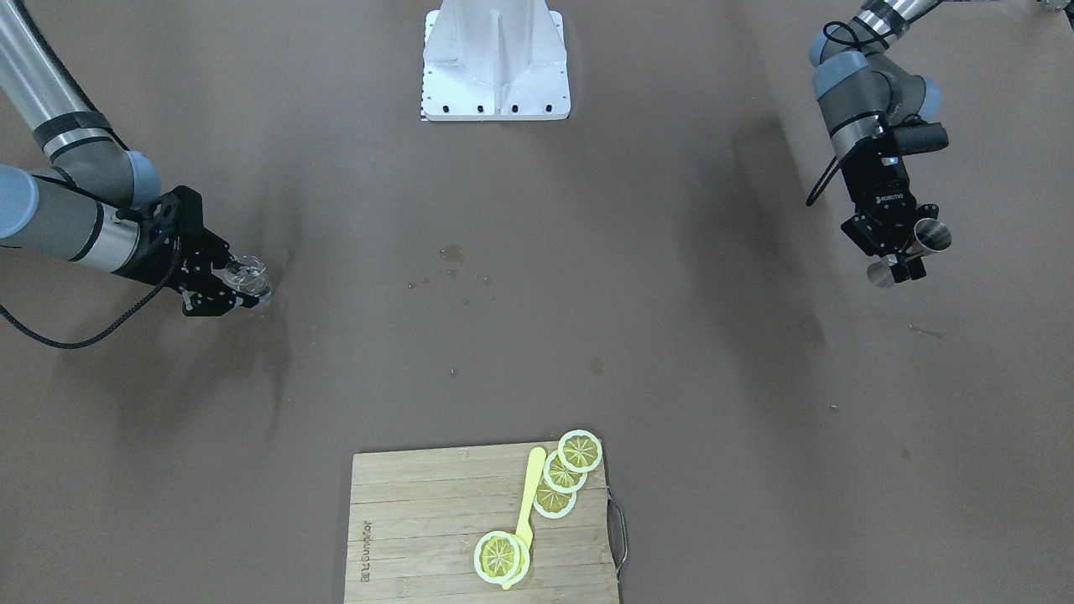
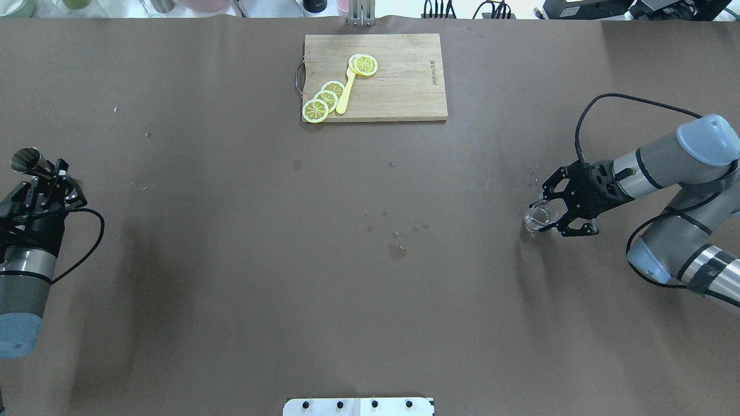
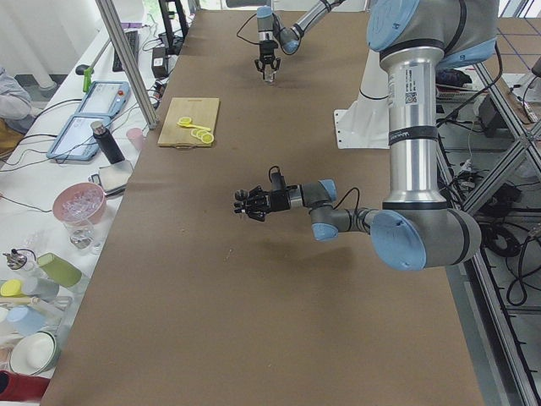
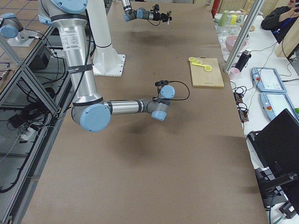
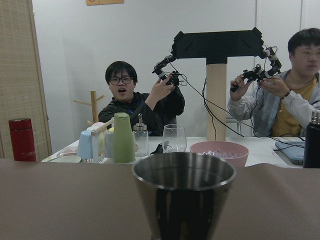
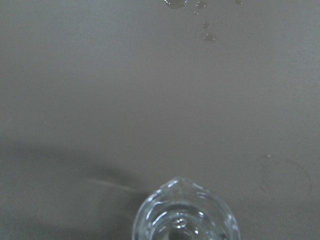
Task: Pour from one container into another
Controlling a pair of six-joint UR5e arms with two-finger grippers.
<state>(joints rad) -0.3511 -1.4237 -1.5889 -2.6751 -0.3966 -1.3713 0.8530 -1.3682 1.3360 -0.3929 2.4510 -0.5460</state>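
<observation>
The brown table [image 2: 231, 323] carried a wooden board [image 2: 404, 92] at the middle of its far edge. Well to the robot's left of the board, and nearer the robot, the left gripper [image 2: 51, 177] had its jaws clamped on a steel cup [image 2: 26, 161], mouth up (the wrist view showed its rim level). Well to the right of the board, also nearer the robot, the right gripper [image 2: 548, 216] had its jaws closed round a clear glass [image 2: 537, 215] low over the table. Whether the glass touched the table could not be told. On the board lay lemon slices [image 2: 316, 110] and a yellow tool [image 2: 345, 95]. Droplets [image 2: 396, 251] spotted the table between board and robot.
</observation>
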